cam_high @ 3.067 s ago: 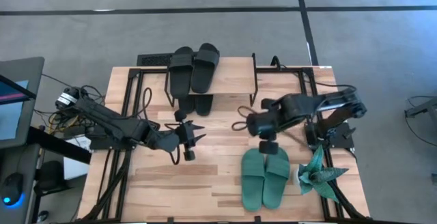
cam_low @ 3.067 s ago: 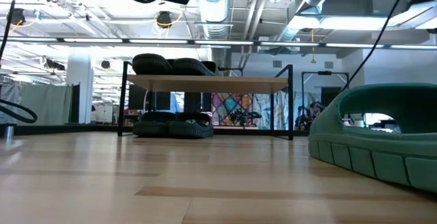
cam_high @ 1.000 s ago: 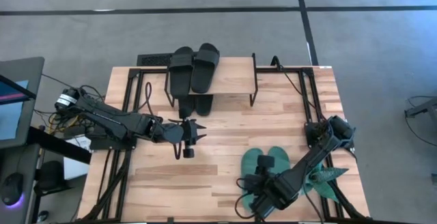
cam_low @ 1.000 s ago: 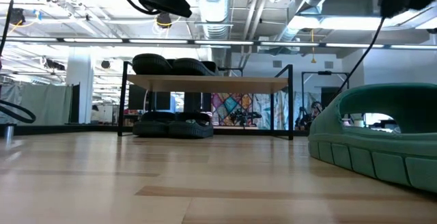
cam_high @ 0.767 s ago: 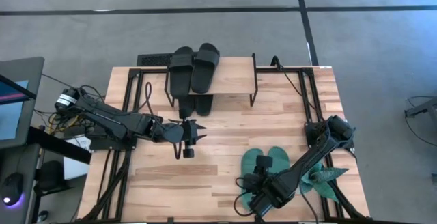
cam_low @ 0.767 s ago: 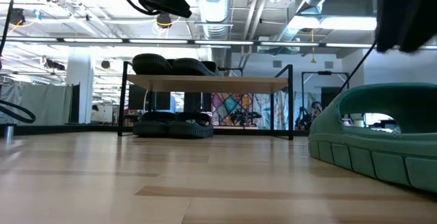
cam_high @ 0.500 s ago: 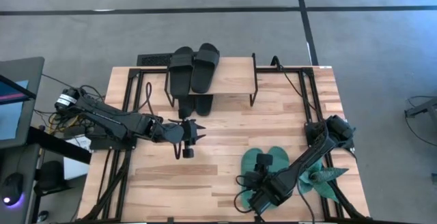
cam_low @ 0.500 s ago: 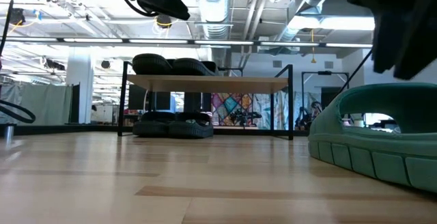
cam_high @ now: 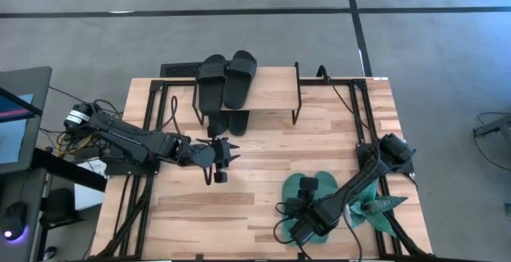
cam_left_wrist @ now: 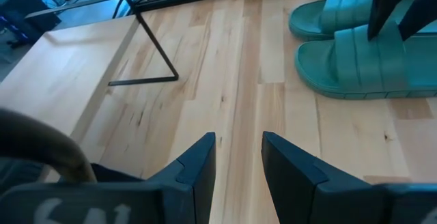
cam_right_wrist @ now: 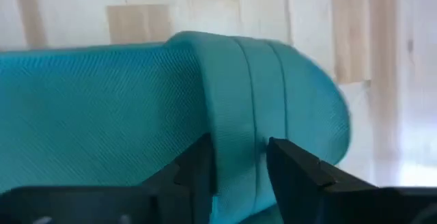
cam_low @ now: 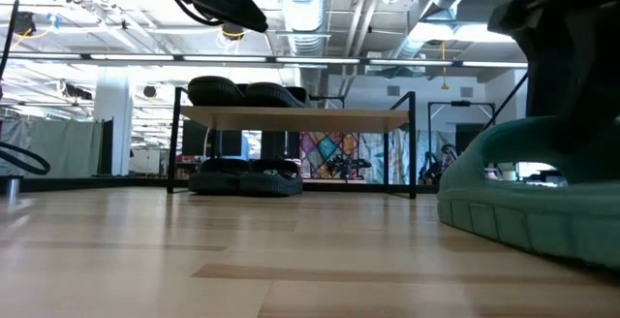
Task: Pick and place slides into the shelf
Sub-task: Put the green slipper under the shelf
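Right gripper [cam_high: 307, 223] down over the strap of the left teal slide [cam_high: 302, 190], toward its far end; fingers [cam_right_wrist: 300, 176] a little apart, astride the strap's edge in the right wrist view, not visibly clamped on it. Second teal slide [cam_high: 326, 188] touching alongside, just right of the first, with the paper plant [cam_high: 375, 206] beyond that on the right. Both teal slides lying with long axes running near to far, toes away from the near edge, in line with the shelf's [cam_high: 267, 90] depth. Probably about to grip the strap and lift.

Mid-table, left gripper [cam_high: 217, 152] hovering above bare wood, fingers [cam_left_wrist: 198, 162] apart and holding nothing, waiting.

Farther back, shelf standing up and to the left of the teal pair, its free right half nearly straight ahead of them. Two black slides [cam_high: 226, 78] side by side on the left part of the plank, two more [cam_low: 242, 177] underneath on the table. Right arm plainly the nearer one to the teal pair; carry likely straight away from the near edge, slightly leftward, long axis needing no turning
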`<action>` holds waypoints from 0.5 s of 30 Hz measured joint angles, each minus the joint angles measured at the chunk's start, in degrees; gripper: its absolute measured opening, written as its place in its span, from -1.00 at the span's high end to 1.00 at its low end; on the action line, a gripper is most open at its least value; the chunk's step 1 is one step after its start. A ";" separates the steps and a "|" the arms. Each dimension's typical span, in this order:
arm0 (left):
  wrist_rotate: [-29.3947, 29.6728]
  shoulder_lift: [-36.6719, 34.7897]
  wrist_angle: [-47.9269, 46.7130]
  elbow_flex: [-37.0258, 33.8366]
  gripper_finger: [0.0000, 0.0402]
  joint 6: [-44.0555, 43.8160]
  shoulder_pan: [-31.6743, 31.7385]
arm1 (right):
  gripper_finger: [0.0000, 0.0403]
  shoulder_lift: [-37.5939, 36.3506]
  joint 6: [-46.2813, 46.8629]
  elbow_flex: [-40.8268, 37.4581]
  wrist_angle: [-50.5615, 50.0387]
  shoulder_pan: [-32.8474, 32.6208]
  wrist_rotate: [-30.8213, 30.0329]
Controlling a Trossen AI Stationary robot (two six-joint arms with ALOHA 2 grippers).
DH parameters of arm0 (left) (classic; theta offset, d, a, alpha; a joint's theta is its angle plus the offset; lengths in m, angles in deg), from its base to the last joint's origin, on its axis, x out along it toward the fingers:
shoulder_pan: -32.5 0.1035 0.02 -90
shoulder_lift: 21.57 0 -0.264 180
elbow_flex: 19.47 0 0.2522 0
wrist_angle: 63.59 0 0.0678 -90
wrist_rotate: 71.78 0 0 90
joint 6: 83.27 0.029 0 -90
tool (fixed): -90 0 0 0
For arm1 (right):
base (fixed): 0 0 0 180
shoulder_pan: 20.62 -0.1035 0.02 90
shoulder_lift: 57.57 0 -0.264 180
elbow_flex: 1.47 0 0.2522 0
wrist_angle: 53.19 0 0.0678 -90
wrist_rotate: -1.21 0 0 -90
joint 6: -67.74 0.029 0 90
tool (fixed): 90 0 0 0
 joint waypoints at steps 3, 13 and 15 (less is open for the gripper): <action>0.02 0.00 0.00 0.00 0.45 0.00 0.57 | 0.59 -0.02 -2.04 0.01 -0.66 0.86 -1.31; 0.10 -0.01 -2.66 -0.01 0.45 -1.53 1.17 | 0.95 -0.09 -5.42 0.07 -1.99 3.41 -3.16; 0.18 -0.02 -4.90 0.00 0.45 -3.20 1.17 | 0.97 -0.13 -5.84 0.06 -2.62 4.00 -4.18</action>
